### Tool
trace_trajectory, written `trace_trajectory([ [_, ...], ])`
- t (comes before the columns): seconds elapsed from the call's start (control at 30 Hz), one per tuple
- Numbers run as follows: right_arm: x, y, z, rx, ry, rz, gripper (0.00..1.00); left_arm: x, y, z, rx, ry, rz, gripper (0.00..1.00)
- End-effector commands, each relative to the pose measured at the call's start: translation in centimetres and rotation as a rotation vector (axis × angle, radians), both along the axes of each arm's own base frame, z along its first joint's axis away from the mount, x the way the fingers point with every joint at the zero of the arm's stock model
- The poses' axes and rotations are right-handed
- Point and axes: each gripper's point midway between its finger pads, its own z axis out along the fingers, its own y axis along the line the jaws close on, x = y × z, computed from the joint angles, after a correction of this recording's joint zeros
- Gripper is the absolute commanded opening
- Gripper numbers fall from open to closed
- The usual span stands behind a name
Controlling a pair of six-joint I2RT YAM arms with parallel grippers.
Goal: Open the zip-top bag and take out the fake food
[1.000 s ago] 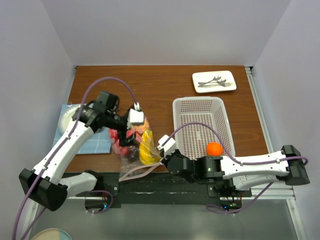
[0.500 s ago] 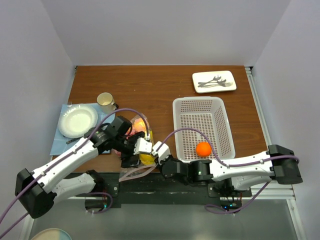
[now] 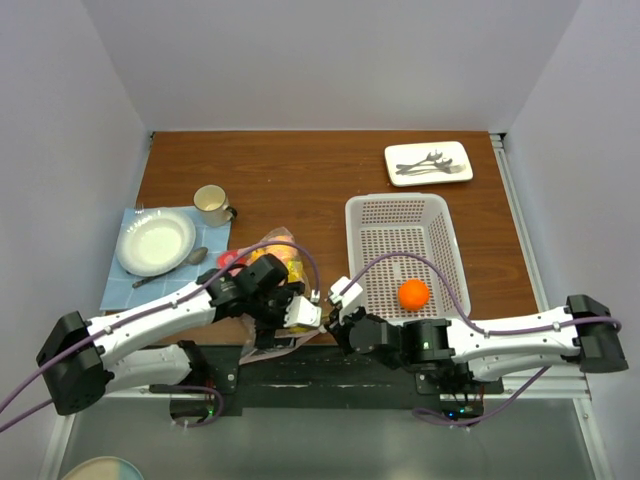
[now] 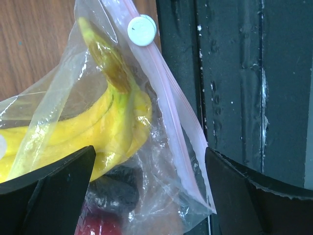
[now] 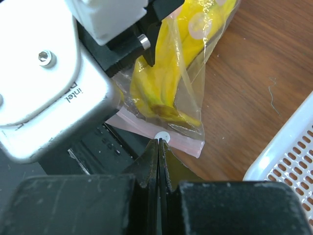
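The clear zip-top bag (image 3: 272, 258) lies at the table's near edge, with its pink zip strip (image 4: 168, 105) over the black base plate. A yellow banana (image 4: 105, 127) and a red piece (image 4: 100, 223) show inside it. My left gripper (image 4: 149, 161) is open, its jaws wide apart on either side of the bag's near corner. My right gripper (image 5: 159, 141) is shut, its tips above the white zip slider (image 5: 162, 135), with nothing visibly between them. An orange ball (image 3: 413, 293) lies in the white basket (image 3: 396, 207).
A beige mug (image 3: 211, 205), a white plate (image 3: 155, 242) on a blue cloth and a spoon (image 3: 192, 257) sit at the left. A white tray (image 3: 428, 162) with cutlery is at the back right. The basket stands right of the bag.
My left arm came down over the bag at the near edge, so it now straddles the bag's near corner. My right gripper shifted slightly above the zip strip. The orange ball rolled a little.
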Motion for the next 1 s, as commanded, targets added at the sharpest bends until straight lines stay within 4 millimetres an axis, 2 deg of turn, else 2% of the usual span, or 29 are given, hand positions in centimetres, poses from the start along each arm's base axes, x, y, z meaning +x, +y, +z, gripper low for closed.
trace_trajectory([
  [0.0,0.2,-0.6,-0.2,0.01,0.017,-0.041,0.0,0.8,-0.8,-0.4,-0.001,-0.033,0.032,1.0],
  [0.17,0.0,-0.4,-0.6,-0.003,0.03,-0.031,0.0,2.4,-0.2,-2.5,0.064,-0.134,0.074,1.0],
  [0.2,-0.2,-0.4,-0.7,-0.005,0.031,-0.023,0.0,2.6,-0.4,-2.6,0.067,-0.153,0.068,0.98],
  [0.27,-0.4,-0.2,-0.8,-0.003,0.041,-0.007,0.0,2.9,0.0,-3.5,0.119,-0.189,0.04,0.87],
  [0.33,-0.6,0.0,-1.0,-0.001,0.045,0.003,0.0,3.1,0.4,-4.6,0.171,-0.187,0.022,0.63],
  [0.37,-0.9,0.2,-1.2,-0.006,0.052,0.018,0.0,3.6,0.1,-4.3,0.178,-0.198,0.023,0.5],
  [0.4,-1.1,0.6,-1.0,0.001,0.054,0.031,0.0,3.4,0.3,-4.7,0.208,-0.176,0.019,0.22],
  [0.47,-1.6,1.0,-1.3,-0.004,0.063,0.061,0.0,3.9,-0.9,-3.4,0.183,-0.171,0.023,0.02],
  [0.53,-2.0,1.7,-1.6,-0.014,0.064,0.087,0.0,4.1,-1.4,-2.6,0.174,-0.17,0.025,0.0],
  [0.67,-2.6,3.0,-1.9,-0.026,0.059,0.124,0.02,5.1,-3.2,0.4,0.105,-0.2,0.05,0.0],
  [0.7,-2.3,3.3,-1.6,-0.013,0.044,0.115,0.08,5.1,-3.3,0.9,0.096,-0.199,0.051,0.0],
  [0.73,-2.1,3.5,-1.8,-0.02,0.037,0.106,0.26,5.3,-3.9,1.7,0.076,-0.2,0.051,0.0],
  [0.8,-1.3,4.0,-0.8,0.01,0.001,0.071,0.36,4.9,-4.1,2.2,0.069,-0.177,0.053,0.0],
  [0.87,-0.8,4.1,-0.4,0.035,-0.019,0.043,0.52,4.9,-4.4,2.9,0.055,-0.169,0.059,0.0],
  [0.93,0.2,4.5,0.8,0.087,-0.055,-0.001,0.66,5.3,-4.7,3.8,0.035,-0.18,0.07,0.0],
  [0.97,0.4,4.7,1.3,0.102,-0.069,-0.015,0.69,5.7,-4.8,4.2,0.026,-0.186,0.084,0.0],
])
